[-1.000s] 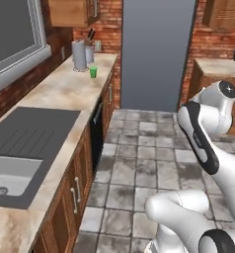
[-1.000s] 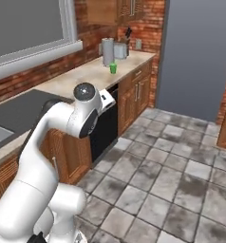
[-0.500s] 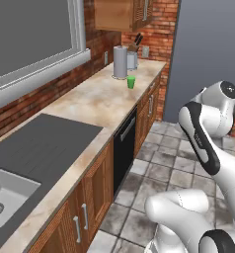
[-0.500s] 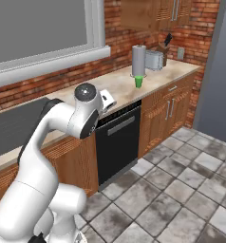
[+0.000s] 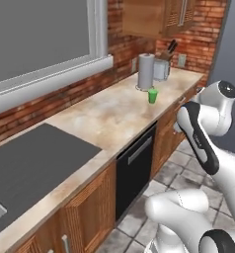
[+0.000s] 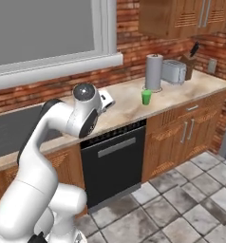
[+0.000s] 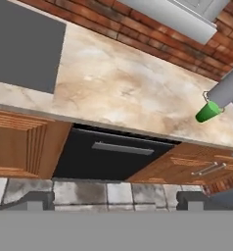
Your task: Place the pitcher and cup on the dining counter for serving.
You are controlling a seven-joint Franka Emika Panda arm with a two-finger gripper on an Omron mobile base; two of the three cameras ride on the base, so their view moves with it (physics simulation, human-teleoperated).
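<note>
In the hand view the tool [image 7: 110,200] shows its two tips spread wide at the bottom edge, holding and touching nothing. At the right edge, the green cup [image 7: 207,112] stands on the worktop [image 7: 123,88] just beside the grey paper towel roll.

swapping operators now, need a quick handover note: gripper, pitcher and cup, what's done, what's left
Gripper: open and empty, tips at the bottom of the hand view, off the counter's front edge, over the floor.
Pitcher: not in view.
Cup: upright on the wall counter, just in front of the paper towel roll.
Done: nothing picked up yet.
Left: grasp both and carry them to the dining counter.
</note>
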